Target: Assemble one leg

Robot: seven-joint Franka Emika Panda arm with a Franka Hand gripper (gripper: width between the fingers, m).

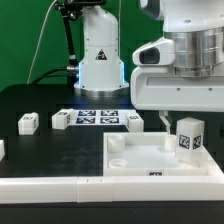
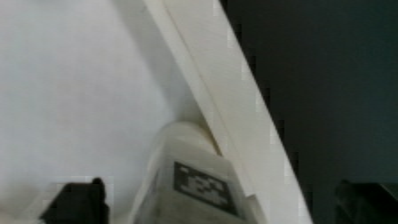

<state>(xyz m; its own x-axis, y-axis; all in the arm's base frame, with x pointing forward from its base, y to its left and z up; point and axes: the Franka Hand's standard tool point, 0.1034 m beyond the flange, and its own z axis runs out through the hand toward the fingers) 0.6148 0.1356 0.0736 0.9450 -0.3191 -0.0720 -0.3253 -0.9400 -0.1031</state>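
Note:
A white leg [image 1: 188, 135] with a black-and-white marker stands upright on the large white panel [image 1: 140, 158], towards its end at the exterior view's right. My gripper [image 1: 184, 117] hangs right above this leg. In the wrist view the leg [image 2: 196, 172] sits between my two dark fingers [image 2: 80, 203], which stand wide apart and do not touch it. My gripper [image 2: 222, 204] is open. The panel [image 2: 71, 90] and its raised edge fill most of the wrist view.
Three loose legs [image 1: 28, 122] [image 1: 60, 119] [image 1: 134, 120] lie on the black table, around the marker board [image 1: 97, 117]. Part of another white piece [image 1: 1, 149] shows at the left edge. The arm's base [image 1: 100, 55] stands behind. A low white rail [image 1: 50, 186] runs along the front.

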